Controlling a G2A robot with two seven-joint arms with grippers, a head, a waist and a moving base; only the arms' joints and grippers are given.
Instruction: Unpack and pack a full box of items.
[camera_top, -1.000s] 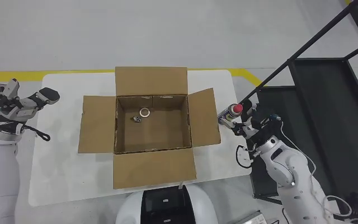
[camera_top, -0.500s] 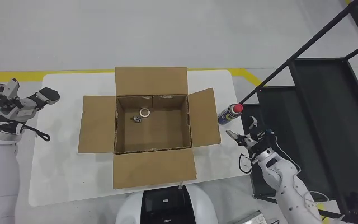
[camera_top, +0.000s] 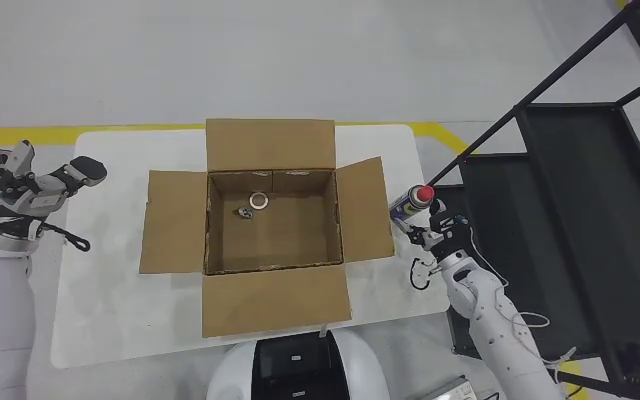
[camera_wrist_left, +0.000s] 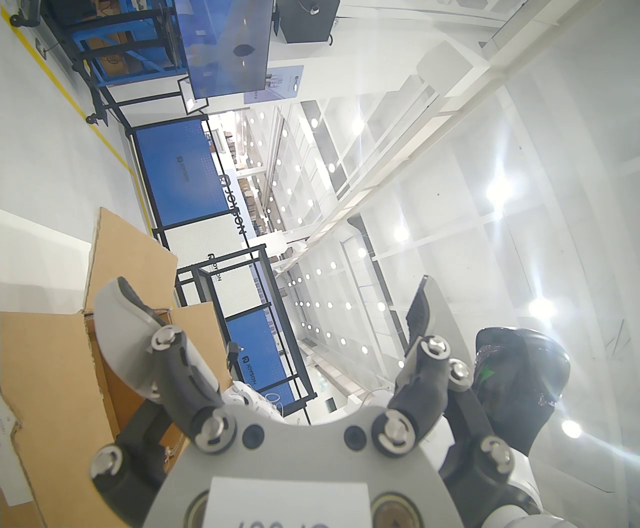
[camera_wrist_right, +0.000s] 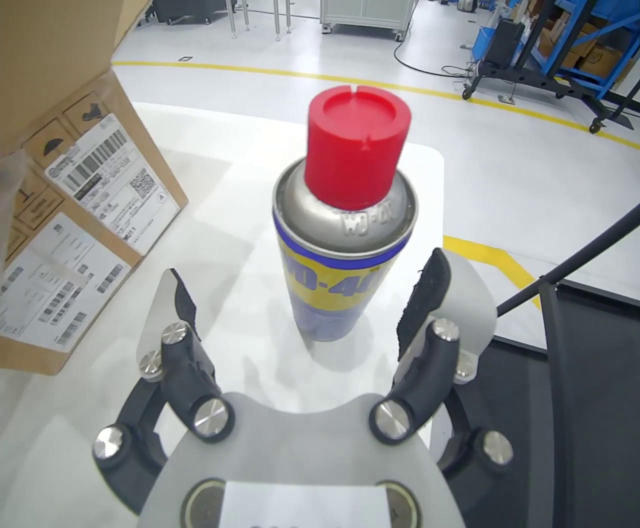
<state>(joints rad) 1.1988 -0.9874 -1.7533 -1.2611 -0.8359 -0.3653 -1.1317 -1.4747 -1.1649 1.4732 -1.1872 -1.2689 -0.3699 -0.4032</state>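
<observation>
An open cardboard box (camera_top: 175, 222) sits mid-table with its flaps spread out; a roll of tape (camera_top: 259, 200) and a small dark item (camera_top: 244, 212) lie in it near the far wall. A spray can (camera_top: 410, 204) with a red cap (camera_wrist_right: 356, 150) stands upright on the table right of the box. My right gripper (camera_top: 429, 233) is just behind the can, open; in the right wrist view the spray can (camera_wrist_right: 340, 250) stands a little ahead of the right gripper (camera_wrist_right: 307, 272), untouched. My left gripper (camera_top: 88, 170) is at the table's left edge, open, and the left gripper (camera_wrist_left: 270, 290) points up at the ceiling.
A dark metal staircase (camera_top: 560, 190) with a slanted rail (camera_top: 520, 100) stands close to the table's right edge, next to my right arm. The box's right flap (camera_wrist_right: 95, 200), with labels on it, rises beside the can. The white table (camera_top: 110, 290) shows bare around the box.
My right gripper, around the can a second ago, drew back from it towards the table's near right corner, then came slightly nearer again. The can stayed put. The left arm kept still.
</observation>
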